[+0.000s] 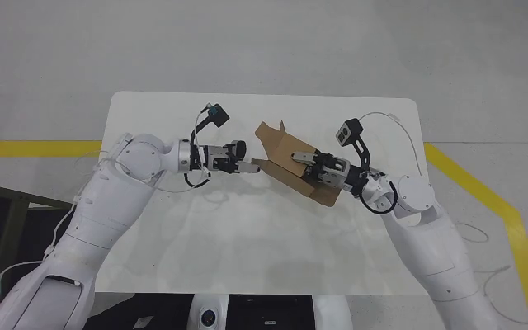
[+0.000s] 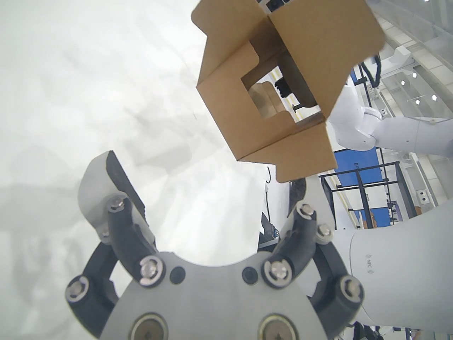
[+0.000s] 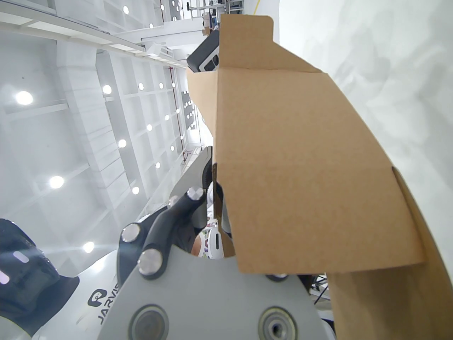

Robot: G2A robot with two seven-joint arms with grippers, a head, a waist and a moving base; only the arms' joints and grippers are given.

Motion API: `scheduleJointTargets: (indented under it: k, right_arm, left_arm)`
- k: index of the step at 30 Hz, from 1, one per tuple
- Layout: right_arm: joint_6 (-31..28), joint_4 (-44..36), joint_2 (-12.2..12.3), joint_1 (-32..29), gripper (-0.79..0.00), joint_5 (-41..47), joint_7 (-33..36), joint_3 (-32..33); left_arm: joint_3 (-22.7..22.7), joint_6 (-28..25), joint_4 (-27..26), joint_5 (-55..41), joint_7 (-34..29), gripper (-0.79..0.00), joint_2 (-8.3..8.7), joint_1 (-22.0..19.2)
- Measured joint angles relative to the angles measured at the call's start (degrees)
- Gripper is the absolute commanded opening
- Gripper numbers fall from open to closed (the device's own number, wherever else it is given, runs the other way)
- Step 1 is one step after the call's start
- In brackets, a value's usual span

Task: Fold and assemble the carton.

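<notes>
**Top view:** white surface (image 1: 165, 247) w/ the brown carton (image 1: 280, 148) over its middle, a bit twd the right arm's side. The carton is partly erected and tilted, w/ flaps sticking out at both ends. The right end effector (image 1: 305, 162) is at the carton's end nearer its own arm, clenched on a wall. The left end effector (image 1: 250, 167) points at the opposite end, tips just beside a flap. Contact there: can't tell.

**Left wrist view:** the left end effector (image 2: 205, 178) is released, fingers (image 2: 116, 178) spread wide, nothing btwn them. The carton (image 2: 247, 125) is straight ahead, open end twd the cam, body squared up so you see right thru it. One notched flap is folded partly across the opening and the other flaps splay outward. The lowest flap hangs just over one fingertip; touching or not, can't tell. A dark finger of the other arm shows inside the carton.

**Right wrist view:** a carton (image 3: 300, 178) panel sits close in front of the right end effector (image 3: 216, 182). One finger (image 3: 200, 175) lies along the outside of a carton wall; its partner is hidden behind cardboard. It is grasping that wall. Flaps stick out at the near and far ends. The surface (image 3: 371, 37) lies beyond. Whether the carton rests on it: can't tell.
</notes>
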Motion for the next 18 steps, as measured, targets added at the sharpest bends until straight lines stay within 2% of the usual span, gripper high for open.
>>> scheduleJointTargets:
  k: [18]
  right_arm:
    - [0.32,-0.65,-0.34,1.56,-0.785,0.76,4.68,-2.11]
  left_arm:
    - [0.4,-0.49,0.94,-1.2,-0.25,0.0,-0.19,-0.4]
